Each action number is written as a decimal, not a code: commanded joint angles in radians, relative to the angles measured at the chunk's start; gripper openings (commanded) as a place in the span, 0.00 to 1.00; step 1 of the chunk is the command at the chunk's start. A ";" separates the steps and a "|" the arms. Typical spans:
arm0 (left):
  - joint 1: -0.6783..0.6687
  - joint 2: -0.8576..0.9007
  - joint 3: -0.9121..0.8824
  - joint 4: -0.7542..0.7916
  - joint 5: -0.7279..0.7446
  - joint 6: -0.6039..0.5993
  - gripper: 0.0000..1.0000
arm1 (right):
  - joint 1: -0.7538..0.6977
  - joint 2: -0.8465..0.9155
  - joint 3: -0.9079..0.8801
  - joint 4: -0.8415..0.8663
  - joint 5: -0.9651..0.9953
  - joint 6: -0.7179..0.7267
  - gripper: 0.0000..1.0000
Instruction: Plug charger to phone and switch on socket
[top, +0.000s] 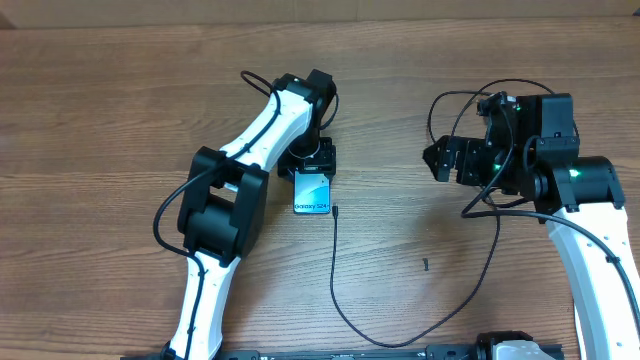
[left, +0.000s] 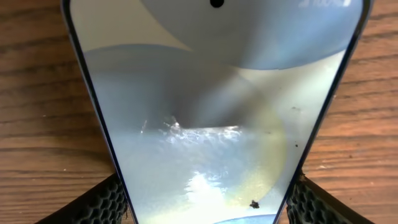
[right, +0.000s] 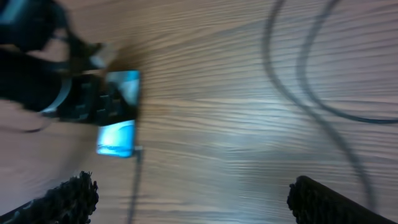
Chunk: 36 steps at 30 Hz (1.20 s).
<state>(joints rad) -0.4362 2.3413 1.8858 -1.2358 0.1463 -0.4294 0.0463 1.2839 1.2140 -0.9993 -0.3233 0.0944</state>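
The phone lies flat on the wooden table with its screen lit and fills the left wrist view. My left gripper is shut on the phone's far end, one finger on each long edge. The charger, a thin black cable, has its plug tip by the phone's near right corner, seemingly not plugged in; it loops toward the front edge and up to the right. My right gripper is open and empty to the right of the phone, above the table. Its blurred view shows the phone and the cable. The socket is out of view.
A small dark speck lies on the table right of the cable. The charger's black cable loops on the table beyond the right arm's wrist. The left arm stretches from the front edge to the phone.
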 joint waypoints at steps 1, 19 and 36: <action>0.018 0.005 0.028 -0.005 0.101 0.056 0.68 | -0.002 0.002 0.020 -0.001 -0.175 0.018 1.00; 0.032 0.005 0.028 0.015 0.428 0.141 0.69 | 0.057 0.224 -0.095 0.169 -0.289 0.106 0.84; 0.031 0.005 0.028 0.017 0.457 0.172 0.69 | 0.266 0.434 -0.296 0.626 -0.292 0.307 0.67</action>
<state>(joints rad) -0.4049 2.3413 1.8858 -1.2163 0.5648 -0.2943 0.2890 1.6825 0.9218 -0.4110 -0.5999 0.3576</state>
